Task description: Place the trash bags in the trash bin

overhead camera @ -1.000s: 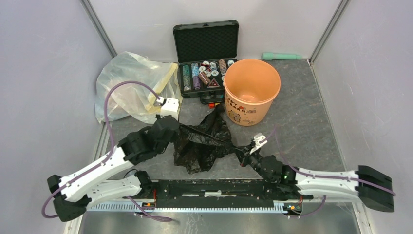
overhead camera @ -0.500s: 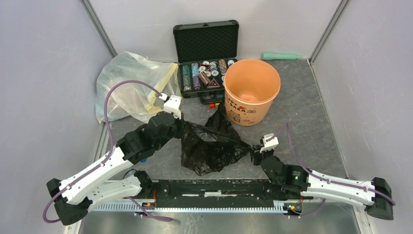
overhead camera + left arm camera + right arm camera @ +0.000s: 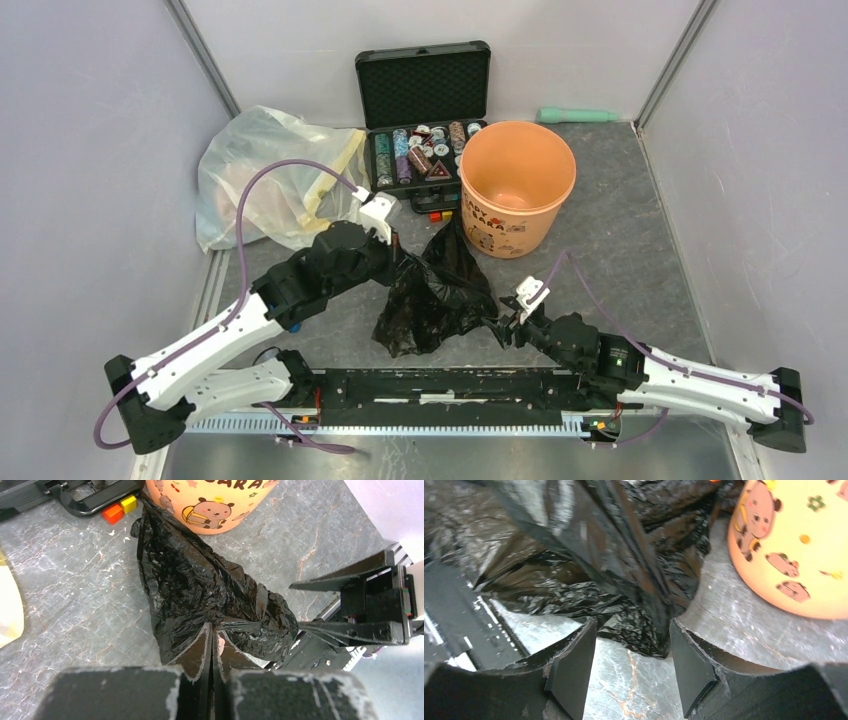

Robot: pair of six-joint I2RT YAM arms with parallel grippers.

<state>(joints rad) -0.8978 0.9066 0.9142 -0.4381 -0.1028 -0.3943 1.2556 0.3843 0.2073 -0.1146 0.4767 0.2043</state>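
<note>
The trash bag (image 3: 435, 295), thin, glossy and black, lies crumpled on the grey table just in front of the trash bin (image 3: 540, 215), a peach-orange bucket standing upright with cartoon prints. My left gripper (image 3: 400, 262) is at the bag's left edge. In the left wrist view it (image 3: 212, 627) is shut on a fold of the bag (image 3: 200, 585), with the bin (image 3: 210, 505) beyond. My right gripper (image 3: 500, 328) sits at the bag's right corner. It (image 3: 633, 625) is open, with the bag's edge (image 3: 599, 555) just past its tips and nothing between the fingers.
An open black case of chips (image 3: 425, 150) stands behind the bag, left of the bin. A large translucent yellowish bag (image 3: 270, 175) fills the back left. A green cylinder (image 3: 578, 115) lies at the back wall. Small red and yellow blocks (image 3: 120, 510) sit by the case. Enclosure walls on both sides.
My right gripper has opened and let go of the bag's corner. The left gripper has carried its fold rightwards toward the bin, and the bag has bunched up.
</note>
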